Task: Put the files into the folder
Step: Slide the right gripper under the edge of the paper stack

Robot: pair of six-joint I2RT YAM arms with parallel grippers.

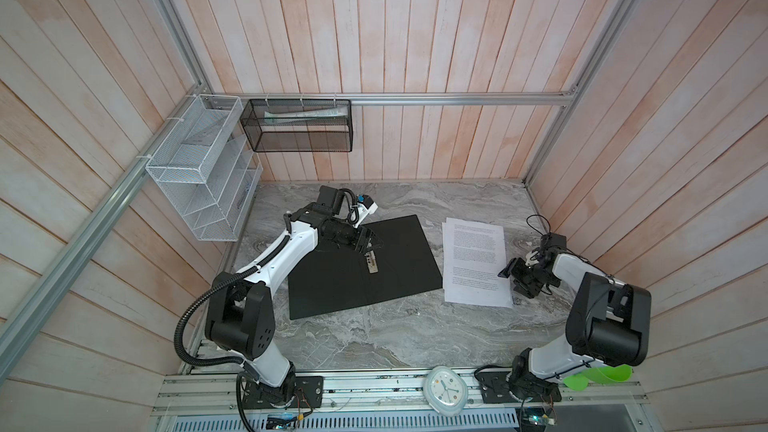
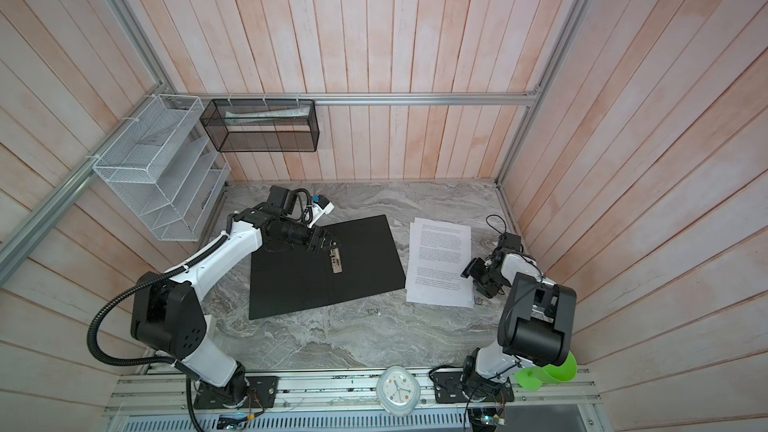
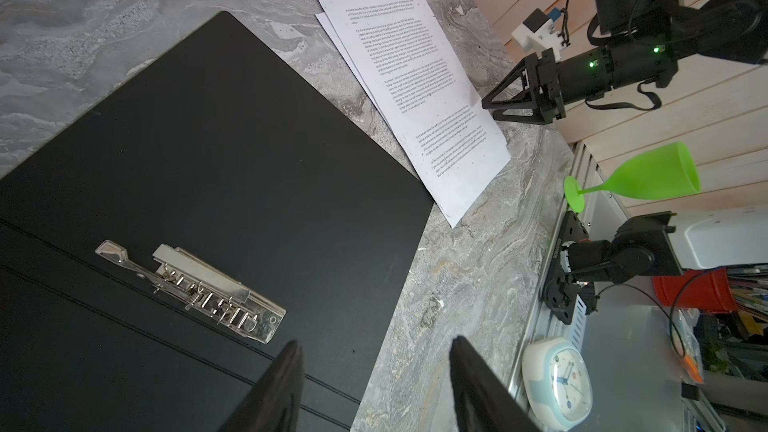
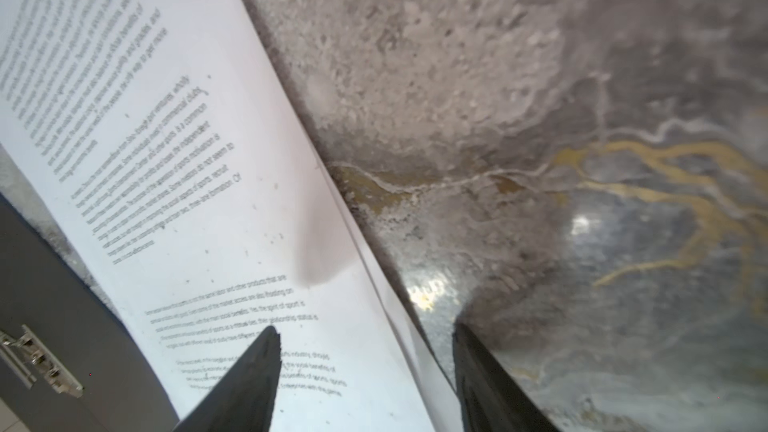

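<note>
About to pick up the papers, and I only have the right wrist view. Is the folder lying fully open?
Observer: Yes, in both top views the folder lies opened flat, black inside up.
Operator: Where's the left end effector?
Observer: The left end effector hangs open and empty over the folder, near its metal clip.
Operator: Anything near my arm's base?
Observer: A green goblet, beside the right arm's base.

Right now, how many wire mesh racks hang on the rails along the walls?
2. The white mesh rack hangs on the left rail; the black mesh basket hangs beside it on the back rail. Nothing seems to hide another.
</note>
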